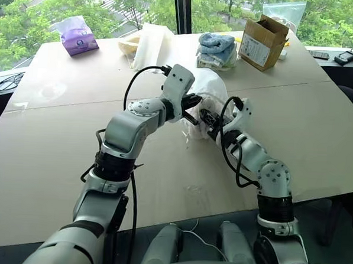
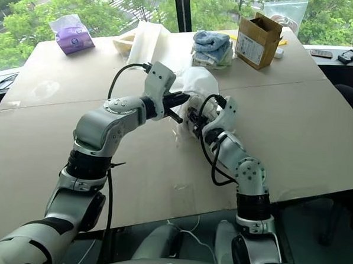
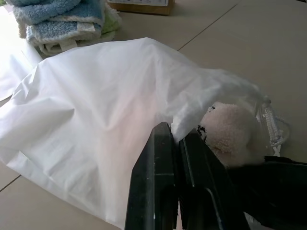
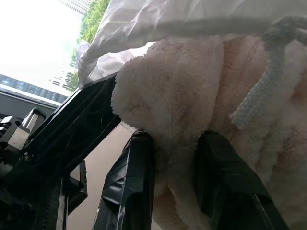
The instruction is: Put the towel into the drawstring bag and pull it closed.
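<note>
Two grippers meet at the thin white drawstring bag's (image 3: 96, 105) mouth on the table (image 1: 56, 161): my left gripper (image 3: 176, 139) pinches its rim, my right gripper (image 4: 175, 143) clamps the fluffy pale pink towel (image 4: 182, 91) half inside (cord across it). I'd push deeper before releasing.

Fluffy terry towel (image 4: 192, 96), thin smooth matt fabric drawstring bag (image 3: 96, 105), matt wooden table (image 1: 318, 133), cardboard box (image 1: 261, 42).
</note>
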Available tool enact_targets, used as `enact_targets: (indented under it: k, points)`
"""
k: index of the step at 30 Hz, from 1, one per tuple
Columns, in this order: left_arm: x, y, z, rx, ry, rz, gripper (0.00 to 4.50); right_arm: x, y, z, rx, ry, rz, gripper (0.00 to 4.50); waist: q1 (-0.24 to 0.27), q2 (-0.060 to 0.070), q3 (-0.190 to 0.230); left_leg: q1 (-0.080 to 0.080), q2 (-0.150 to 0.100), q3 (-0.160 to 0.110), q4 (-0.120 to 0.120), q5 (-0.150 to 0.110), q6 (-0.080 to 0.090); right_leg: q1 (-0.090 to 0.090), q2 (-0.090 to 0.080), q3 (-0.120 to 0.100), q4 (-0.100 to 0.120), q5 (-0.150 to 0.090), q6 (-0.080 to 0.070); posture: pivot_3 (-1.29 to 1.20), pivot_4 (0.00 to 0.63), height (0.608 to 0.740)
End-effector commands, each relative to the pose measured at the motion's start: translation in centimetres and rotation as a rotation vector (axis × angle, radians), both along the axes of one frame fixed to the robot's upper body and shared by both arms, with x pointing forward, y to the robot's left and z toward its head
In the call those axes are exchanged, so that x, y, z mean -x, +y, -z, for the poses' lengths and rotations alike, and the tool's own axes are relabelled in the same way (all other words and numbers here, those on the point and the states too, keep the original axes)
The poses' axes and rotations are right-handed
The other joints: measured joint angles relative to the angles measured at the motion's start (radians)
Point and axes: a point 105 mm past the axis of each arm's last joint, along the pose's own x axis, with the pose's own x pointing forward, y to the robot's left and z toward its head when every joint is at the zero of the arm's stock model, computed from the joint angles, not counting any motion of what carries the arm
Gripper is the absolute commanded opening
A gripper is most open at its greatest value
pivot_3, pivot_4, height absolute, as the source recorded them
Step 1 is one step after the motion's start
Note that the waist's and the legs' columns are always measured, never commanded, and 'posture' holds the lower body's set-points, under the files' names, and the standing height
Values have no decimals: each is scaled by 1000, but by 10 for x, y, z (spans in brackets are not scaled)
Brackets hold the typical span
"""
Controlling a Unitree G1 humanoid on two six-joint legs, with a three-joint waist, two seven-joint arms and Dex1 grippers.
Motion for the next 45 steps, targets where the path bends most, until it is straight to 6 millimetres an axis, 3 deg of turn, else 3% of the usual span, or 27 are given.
enact_targets:
  k: [1,8,21,25,29,37,41,45]
  points:
    - [-1,1,-18,13,-67,-7,0,7,-4,-15,-28,-66,-5,1251,0,0,0,0,0,0,0,0,0,0,0,0,0,0,0,0,150,740]
    - [-2,2,-19,15,-67,-10,0,14,-22,-20,-200,-11,49,1251,2,0,0,0,0,0,0,0,0,0,0,0,0,0,0,0,150,740]
    - [-2,-2,-20,18,-69,7,0,51,-28,-9,-80,-82,-212,1251,15,0,0,0,0,0,0,0,0,0,0,0,0,0,0,0,150,740]
    - [0,-5,-20,16,-69,20,0,47,-14,5,-17,-56,-257,1251,15,0,0,0,0,0,0,0,0,0,0,0,0,0,0,0,150,740]
    - [3,-5,-14,-2,-59,28,0,24,-6,16,52,-62,-202,1251,16,0,0,0,0,1,0,0,0,0,0,0,0,0,0,0,150,740]
    - [15,-16,-5,-41,-46,89,0,-43,-17,-7,97,-293,22,1251,16,0,0,0,0,1,1,0,0,0,0,0,0,0,0,0,150,740]
    - [20,-23,0,-66,-48,125,0,-47,3,-3,210,-375,-50,1251,14,0,0,0,0,0,0,0,0,0,0,0,0,0,0,0,150,740]
    - [17,-24,-4,-58,-66,112,0,-35,14,-1,223,-413,-101,1251,13,0,0,0,0,0,0,0,0,0,0,0,0,0,0,0,150,740]
